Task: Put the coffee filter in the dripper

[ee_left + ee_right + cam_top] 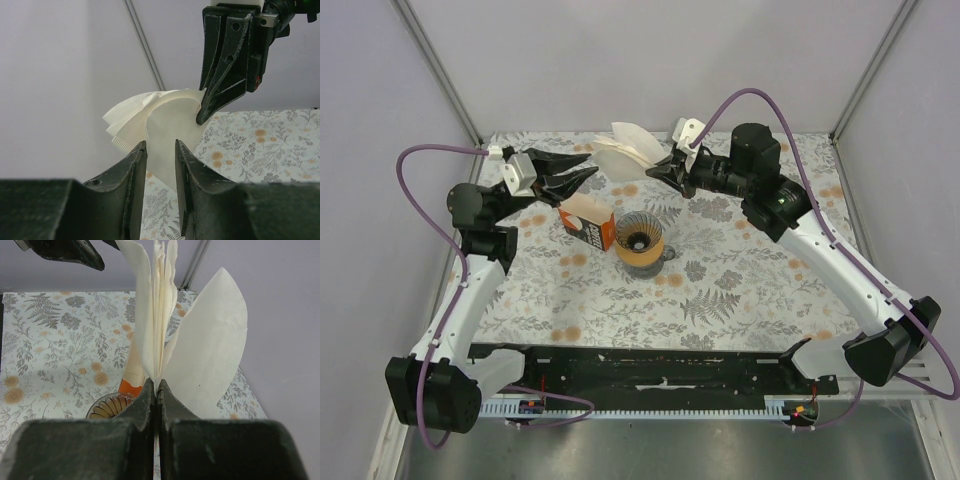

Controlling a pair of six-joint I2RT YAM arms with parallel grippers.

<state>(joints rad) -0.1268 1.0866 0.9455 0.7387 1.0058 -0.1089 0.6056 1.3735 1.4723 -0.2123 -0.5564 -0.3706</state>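
Observation:
My right gripper (655, 168) is shut on the bottom corner of a fanned bunch of white coffee filter papers (625, 150), held up in the air behind the dripper. In the right wrist view the pinch (157, 385) shows clearly, and one coffee filter (210, 350) splays away from the rest. My left gripper (160, 144) is open at the bunch's left side. The front leaf (170, 125) hangs in line with the gap between its jaws; I cannot tell whether it touches them. The grey ribbed dripper (640, 240) with its tan collar stands upright on the table.
An orange carton (590, 222) with cream papers stands just left of the dripper, below my left gripper. The floral tablecloth (740, 290) covers the table. Pale walls with metal corner posts (440, 70) close in the back and sides.

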